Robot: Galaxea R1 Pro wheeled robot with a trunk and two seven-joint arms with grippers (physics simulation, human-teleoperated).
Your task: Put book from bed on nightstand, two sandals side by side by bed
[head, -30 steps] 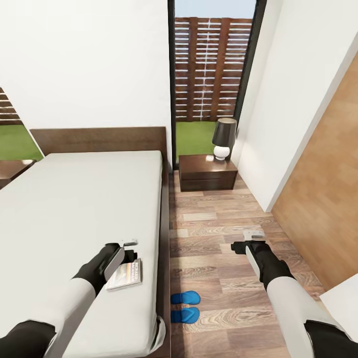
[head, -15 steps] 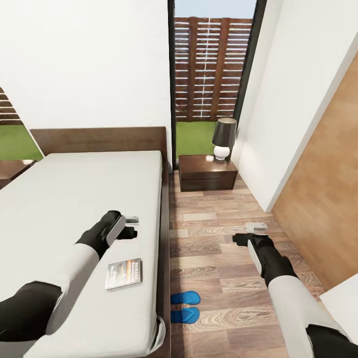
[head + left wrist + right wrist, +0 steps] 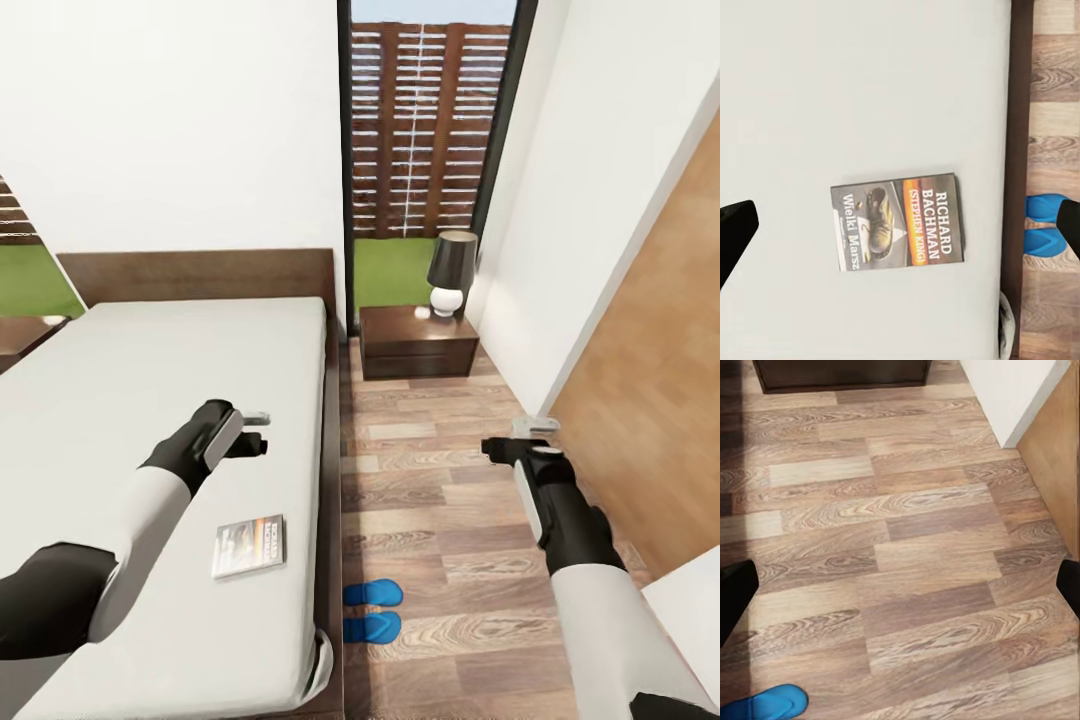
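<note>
Evidently the book (image 3: 898, 221) is lying flat on the bed (image 3: 120, 400) below the left gripper's (image 3: 255, 432) wide-spread fingers — light, stiff, thin, likely best pinched at an edge — while the right gripper (image 3: 520, 437) is hovering, fingers likewise parted.
</note>
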